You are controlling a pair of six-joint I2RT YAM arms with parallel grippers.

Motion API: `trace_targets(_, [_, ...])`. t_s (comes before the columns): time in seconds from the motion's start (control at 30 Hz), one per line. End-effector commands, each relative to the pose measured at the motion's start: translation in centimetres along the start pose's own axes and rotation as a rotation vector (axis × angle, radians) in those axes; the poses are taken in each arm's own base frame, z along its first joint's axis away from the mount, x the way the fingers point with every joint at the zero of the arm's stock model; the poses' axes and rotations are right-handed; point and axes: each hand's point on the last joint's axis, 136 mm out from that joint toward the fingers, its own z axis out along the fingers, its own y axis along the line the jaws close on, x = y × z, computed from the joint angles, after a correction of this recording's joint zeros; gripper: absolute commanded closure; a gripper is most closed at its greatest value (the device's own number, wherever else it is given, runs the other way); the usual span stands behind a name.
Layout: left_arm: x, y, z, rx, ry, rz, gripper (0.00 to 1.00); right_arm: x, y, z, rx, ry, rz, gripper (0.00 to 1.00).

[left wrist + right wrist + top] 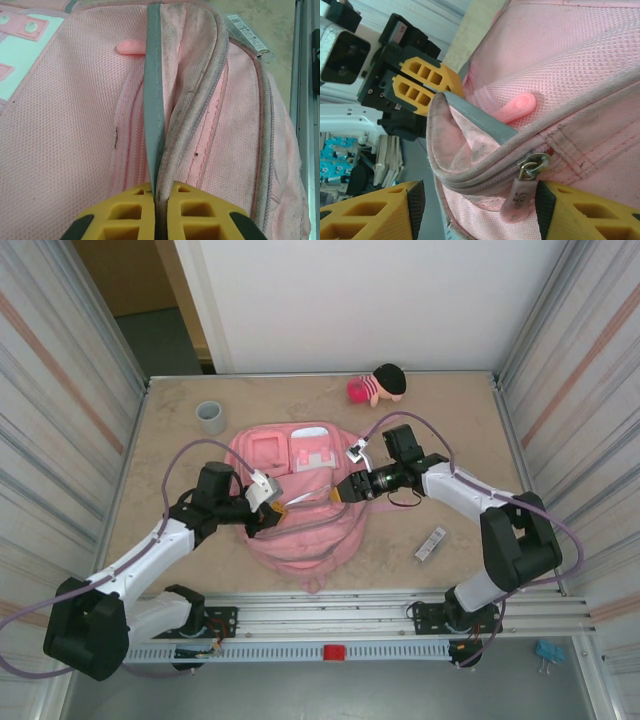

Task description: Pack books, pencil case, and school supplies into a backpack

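The pink backpack lies flat mid-table, its top opening toward the arms. My left gripper is shut on the backpack's piped rim and grey trim, pinched between the yellow fingers. From the right, my right gripper stands open around the main zipper, and the pink zipper pull hangs between its fingers, close to the right pad. Right of the backpack a narrow grey-white strip of the school supplies lies on the table. The books and the pencil case are off the table.
A grey cup stands at the back left and a pink plush doll at the back. Corrugated side walls close in the table left and right. The strip lies near the front rail.
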Motion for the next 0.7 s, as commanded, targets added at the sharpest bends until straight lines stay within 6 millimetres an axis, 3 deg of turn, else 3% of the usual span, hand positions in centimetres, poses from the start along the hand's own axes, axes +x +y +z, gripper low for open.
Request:
trace_targets(0.0, [-2.5,0.5,-0.6,-0.014,-0.095,0.047,0.97,-0.8,-0.9,-0.2,0.027,-0.01,0.011,0.42])
trace_targets(0.33, [-2.5,0.7,-0.8,-0.029,-0.095,0.05,0.97,0.6,-1.4,-0.3,0.043,0.016,0.03,0.79])
trace_targets(0.67, [-2.6,0.8,-0.9,-0.044,-0.097,0.053,0.97,0.3,0.1,-0.7,0.007,-0.003,0.018,0.95])
